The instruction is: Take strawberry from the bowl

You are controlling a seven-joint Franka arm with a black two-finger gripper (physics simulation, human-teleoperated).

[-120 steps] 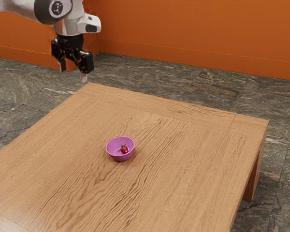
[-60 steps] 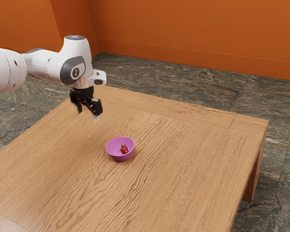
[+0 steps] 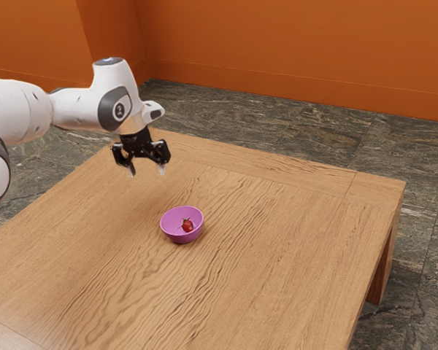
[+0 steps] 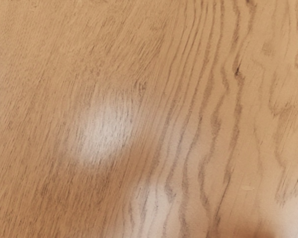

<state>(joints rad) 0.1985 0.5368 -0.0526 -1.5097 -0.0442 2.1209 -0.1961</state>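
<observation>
Orange walls (image 3: 292, 47) stood behind your scene, above a floor (image 3: 241, 109) of dark, veined stone. Your strawberry (image 3: 187, 226) was down inside the bowl (image 3: 181, 237), on the side toward the exterior view's right. It was red and glossy, with a small green cap at its upper end, and its body leaned against the inner wall. Around it, the bowl was a bright pinkish purple, round and upright, with a soft shadow beside its base. Both sat on your table (image 3: 285, 240), a pale brown wooden top with wavy, darker grain.

Outward from there, your gripper (image 3: 147, 172) hung in the air above the wood, well apart from the bowl and over toward the exterior view's upper left. Its black fingers pointed down and stood spread, with pale tips and nothing between them — released, holding nothing. Above it, your white arm (image 3: 77, 109) came in from the exterior view's left, its forearm running nearly level to a dark-ringed joint, then bending down through the wrist to the hand, which tilted a little. Your wrist view looked onto the tabletop's grain, with pale patches of sheen across it — and a reddish-brown blur at its lower edge, too indistinct to name.
</observation>
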